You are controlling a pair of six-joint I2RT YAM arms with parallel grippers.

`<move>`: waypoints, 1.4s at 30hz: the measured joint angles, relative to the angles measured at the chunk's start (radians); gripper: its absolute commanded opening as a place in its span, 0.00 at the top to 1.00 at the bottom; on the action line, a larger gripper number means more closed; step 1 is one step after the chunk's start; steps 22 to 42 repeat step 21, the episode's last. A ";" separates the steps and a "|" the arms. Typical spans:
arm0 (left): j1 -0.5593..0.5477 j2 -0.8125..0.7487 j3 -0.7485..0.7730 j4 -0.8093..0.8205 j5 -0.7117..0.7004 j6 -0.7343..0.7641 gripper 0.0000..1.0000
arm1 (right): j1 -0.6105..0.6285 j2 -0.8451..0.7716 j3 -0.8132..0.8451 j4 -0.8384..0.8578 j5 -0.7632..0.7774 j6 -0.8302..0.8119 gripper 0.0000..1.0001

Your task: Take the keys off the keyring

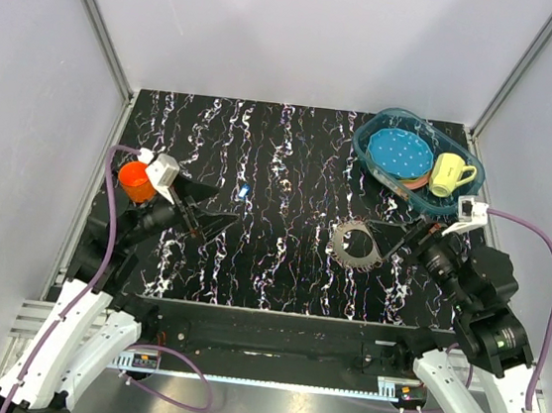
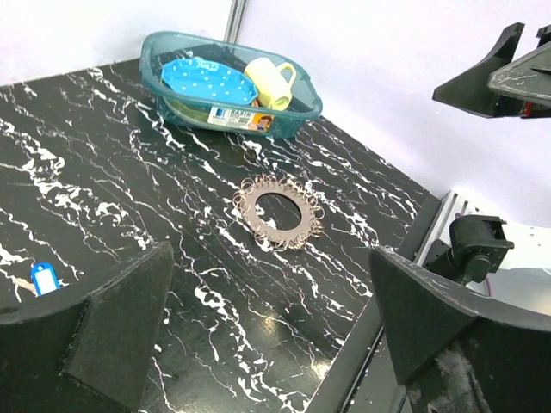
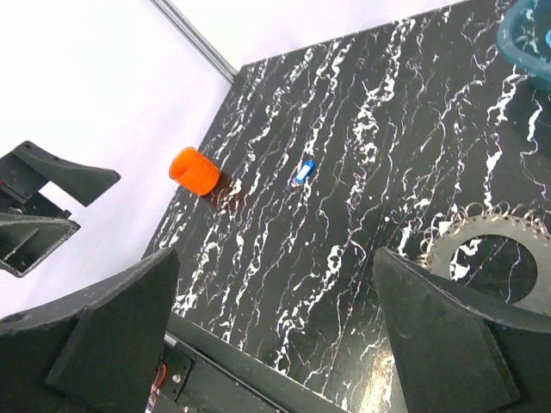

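Observation:
Small wire loops lie fanned out like gear teeth on the keyring, flat on the black marbled table right of centre. The broad flat band of the ring is easy to tell from the loops. They also show in the left wrist view (image 2: 280,212) and the right wrist view (image 3: 469,249). A small blue-headed piece (image 1: 242,191) lies apart, left of centre (image 2: 43,277) (image 3: 301,172). My right gripper (image 1: 392,238) (image 3: 275,267) is open and empty, just right of the keyring. My left gripper (image 1: 206,209) (image 2: 271,284) is open and empty, near the table's left side.
A blue oval basin (image 1: 376,163) at the back right holds a blue dotted plate (image 1: 400,153) and a yellow mug (image 1: 451,174). An orange cup (image 1: 137,181) stands at the left edge beside my left gripper. Grey walls enclose the table.

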 measured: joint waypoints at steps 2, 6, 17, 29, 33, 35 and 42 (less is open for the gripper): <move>0.000 -0.027 -0.001 -0.010 0.000 0.001 0.01 | 0.000 -0.021 -0.005 0.011 0.000 0.006 0.00; 0.000 -0.052 -0.001 -0.024 0.000 0.006 0.01 | 0.000 -0.032 -0.007 0.016 0.000 0.009 0.00; 0.000 -0.050 0.000 -0.061 -0.009 0.016 0.01 | 0.000 -0.032 -0.006 0.015 0.000 0.009 0.00; 0.000 -0.039 0.009 -0.064 -0.012 0.020 0.01 | 0.000 -0.032 -0.006 0.014 0.000 0.009 0.00; 0.000 -0.039 0.009 -0.064 -0.012 0.020 0.01 | 0.000 -0.032 -0.006 0.014 0.000 0.009 0.00; 0.000 -0.039 0.009 -0.064 -0.012 0.020 0.01 | 0.000 -0.032 -0.006 0.014 0.000 0.009 0.00; 0.000 -0.039 0.009 -0.064 -0.012 0.020 0.01 | 0.000 -0.032 -0.006 0.014 0.000 0.009 0.00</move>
